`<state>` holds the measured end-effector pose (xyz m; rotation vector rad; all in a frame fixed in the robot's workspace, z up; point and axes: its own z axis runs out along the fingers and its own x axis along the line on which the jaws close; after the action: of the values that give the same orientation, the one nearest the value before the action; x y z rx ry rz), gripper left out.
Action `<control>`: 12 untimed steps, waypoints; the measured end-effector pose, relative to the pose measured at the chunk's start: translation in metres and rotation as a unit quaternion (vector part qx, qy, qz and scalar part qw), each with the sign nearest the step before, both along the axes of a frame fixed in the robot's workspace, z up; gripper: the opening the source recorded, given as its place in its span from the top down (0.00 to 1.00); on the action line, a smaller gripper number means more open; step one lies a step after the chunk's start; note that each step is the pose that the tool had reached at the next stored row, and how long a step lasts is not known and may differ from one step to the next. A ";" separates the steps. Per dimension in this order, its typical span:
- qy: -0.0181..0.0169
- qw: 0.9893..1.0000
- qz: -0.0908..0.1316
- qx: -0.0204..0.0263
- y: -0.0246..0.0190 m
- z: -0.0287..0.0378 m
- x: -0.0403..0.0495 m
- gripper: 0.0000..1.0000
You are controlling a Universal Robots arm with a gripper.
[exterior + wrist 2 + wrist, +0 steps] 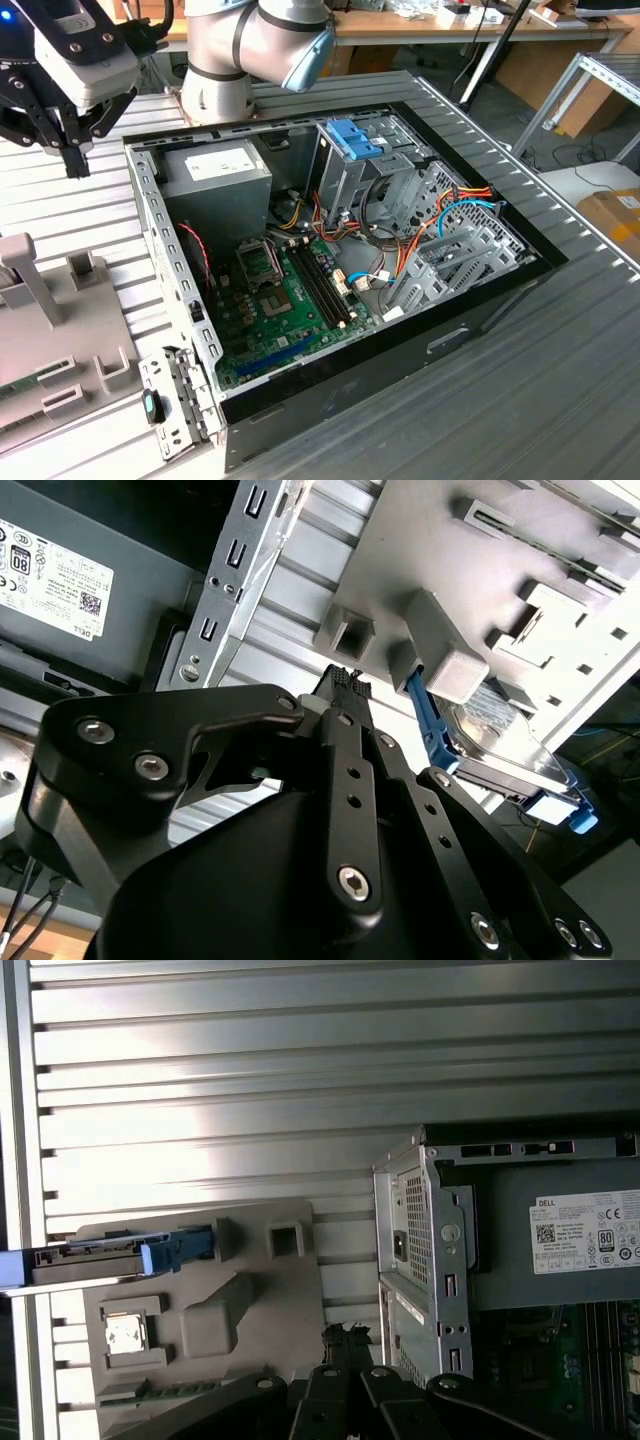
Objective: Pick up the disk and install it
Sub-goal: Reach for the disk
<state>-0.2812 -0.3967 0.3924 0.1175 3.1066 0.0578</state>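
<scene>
The disk (85, 1260) stands on edge in a slot of the grey fixture plate (255, 1305), with a bright blue carrier rail (177, 1250) along its side. In the second wrist view the disk (505, 745) shows its metal face and a blue rail behind a grey post. My gripper (345, 685) hangs above the fixture plate, short of the disk and apart from it, and its black fingertips are shut with nothing between them. In the exterior view my gripper (75, 155) is at the upper left, above the ribbed table beside the open computer case (180, 330).
The open case holds a power supply (215, 175) with a white label, a green motherboard (290, 300), loose cables and a metal drive cage (360, 170) with a bare blue bracket (352, 135) on top. The arm's base (215, 85) stands behind the case. The fixture plate (60, 370) carries several upright posts.
</scene>
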 end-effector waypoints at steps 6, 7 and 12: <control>0.000 1.000 0.000 0.000 0.0000 0.0000 -0.0021 0.89; 0.000 1.000 0.000 0.000 0.0000 0.0000 -0.0030 0.89; 0.000 1.000 0.000 0.000 0.0000 0.0000 -0.0039 0.89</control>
<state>-0.2851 -0.3967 0.3924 0.1175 3.1066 0.0579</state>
